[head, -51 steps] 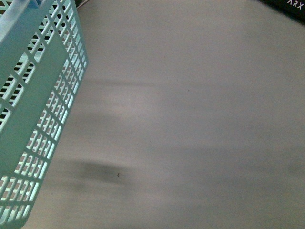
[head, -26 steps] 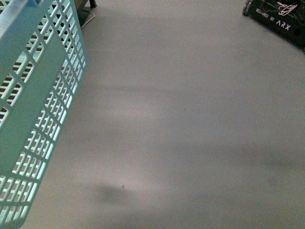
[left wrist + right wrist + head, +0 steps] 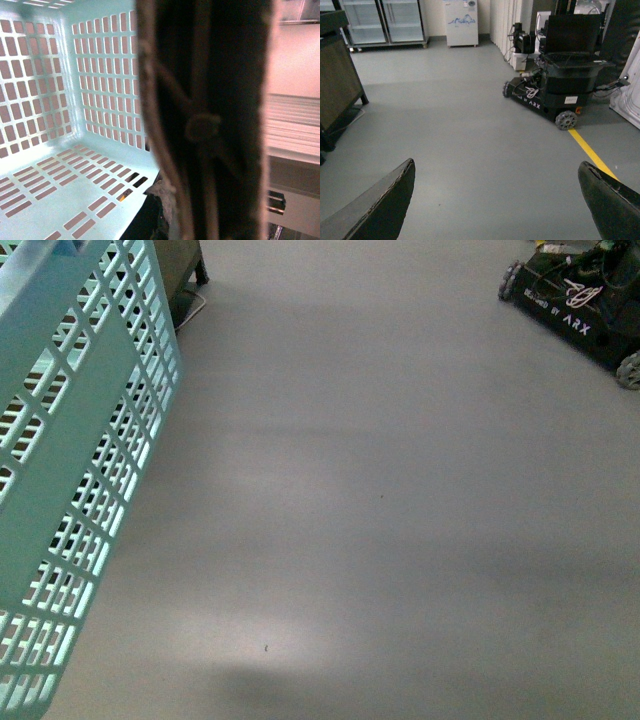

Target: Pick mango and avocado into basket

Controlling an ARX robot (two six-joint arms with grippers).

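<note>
The turquoise lattice basket (image 3: 70,470) hangs tilted at the left edge of the front view, above the grey floor. In the left wrist view I look into its slotted inside (image 3: 75,150), with a dark brown handle (image 3: 210,110) running close across the lens. My left gripper (image 3: 160,212) is shut on the basket at that handle, its fingers mostly hidden. My right gripper (image 3: 496,175) is open over bare floor, with nothing between its dark fingers (image 3: 385,205). Mango and avocado are out of view.
Another black ARX wheeled base (image 3: 580,305) stands at the far right, seen also as the base (image 3: 550,95) in the right wrist view. A dark cabinet (image 3: 337,85) is at the left, glass-door fridges (image 3: 387,22) at the back, and a yellow floor line (image 3: 592,155).
The front view has shifted forward over the floor: the black ARX base and the dark cabinet have come further into view at the top. The basket keeps its place at the left.
</note>
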